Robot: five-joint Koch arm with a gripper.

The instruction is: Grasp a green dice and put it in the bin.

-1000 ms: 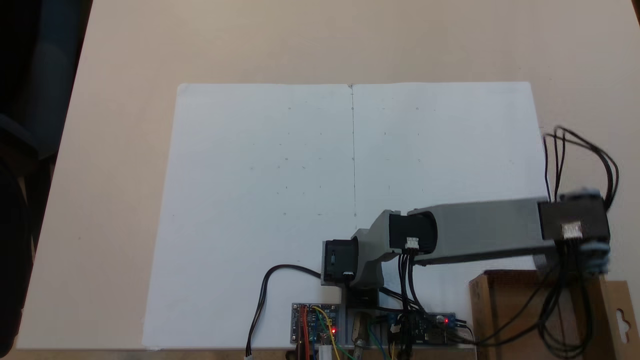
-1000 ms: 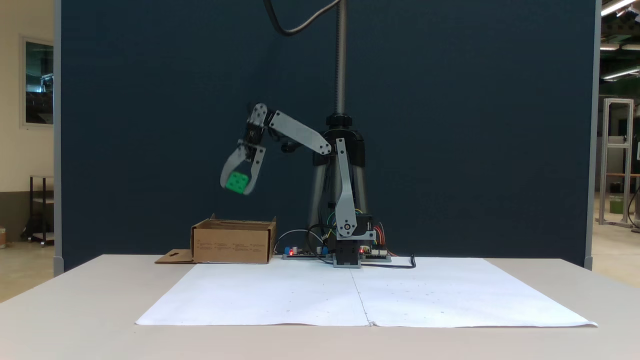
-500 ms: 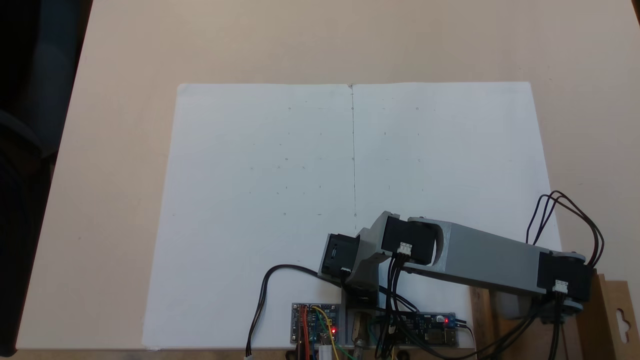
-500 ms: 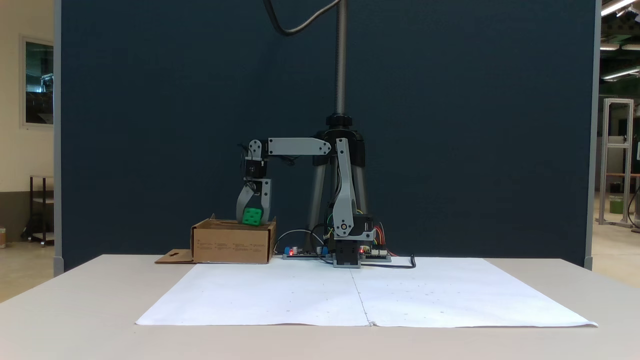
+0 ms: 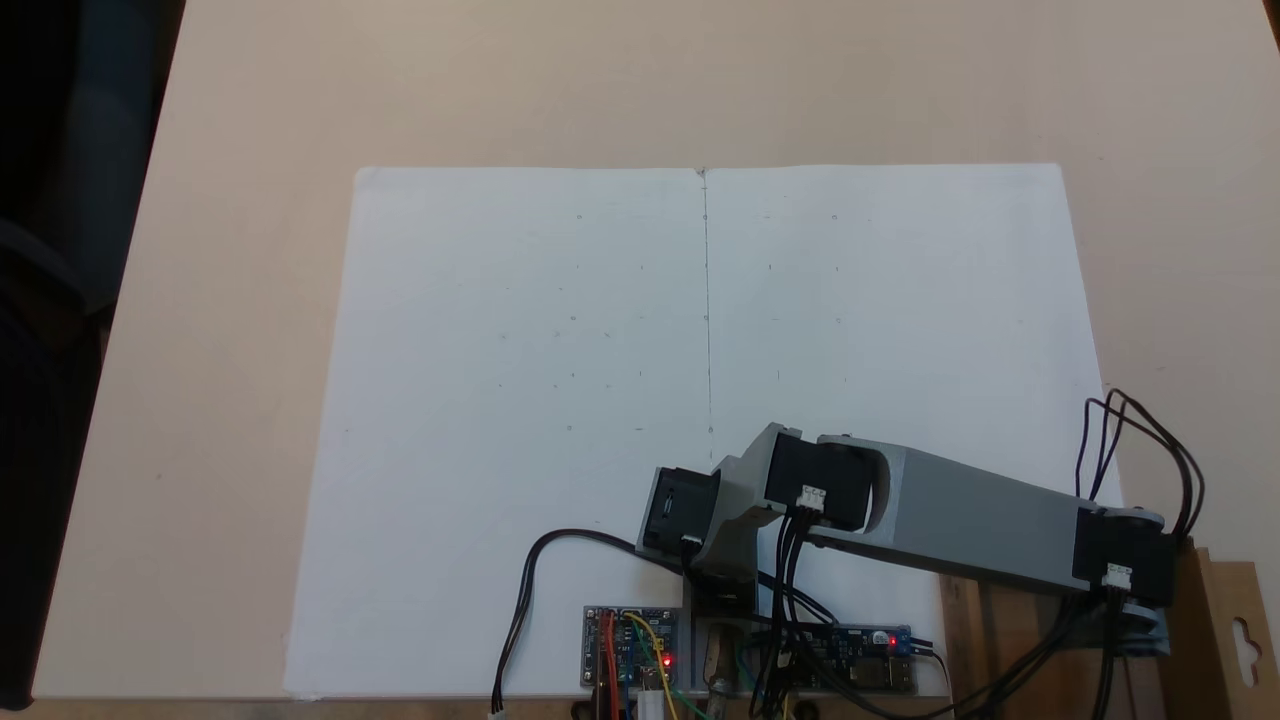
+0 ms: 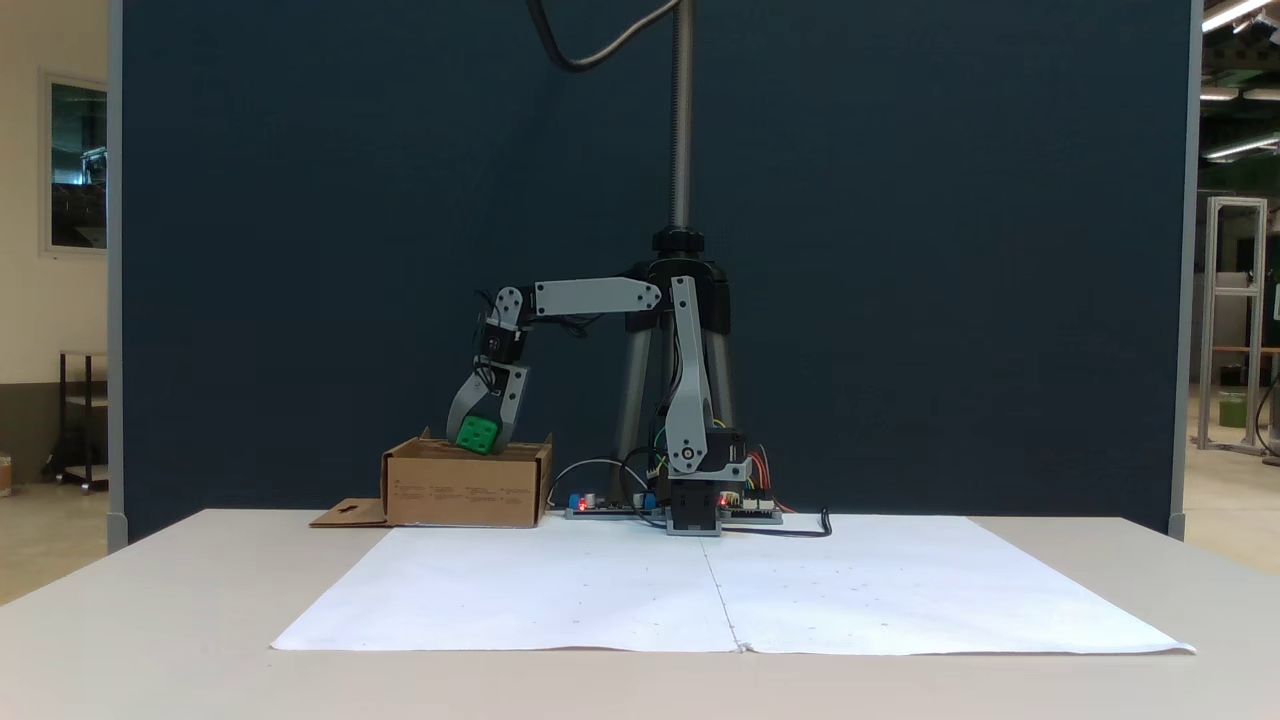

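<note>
- Dark blue backdrop, pale table [image 6: 150, 610] with a white paper sheet [image 6: 720, 590] spread across it, and the arm [image 6: 600, 296] is reaching out over the cardboard bin [image 6: 465, 487] at the left of the front-on fixed view.
- A second ago the gripper [image 6: 478, 432] hung high above the box; since then the forearm has levelled out and the wrist has dropped to the rim.
- From half a second back it has also swung a touch further left, toward the middle of the opening.
- The jaws are clamped on the green dice [image 6: 477, 434], which sits between them just at the top edge of the bin, not yet released.
- From above, the arm [image 5: 960, 520] lies across the bin [image 5: 1215, 620] at the bottom right corner, hiding the dice.
- Carrying looks finished; what remains, by the look of it, is to part the jaws.
- One risk: so near the rim, the dice could bounce off a wall.
</note>
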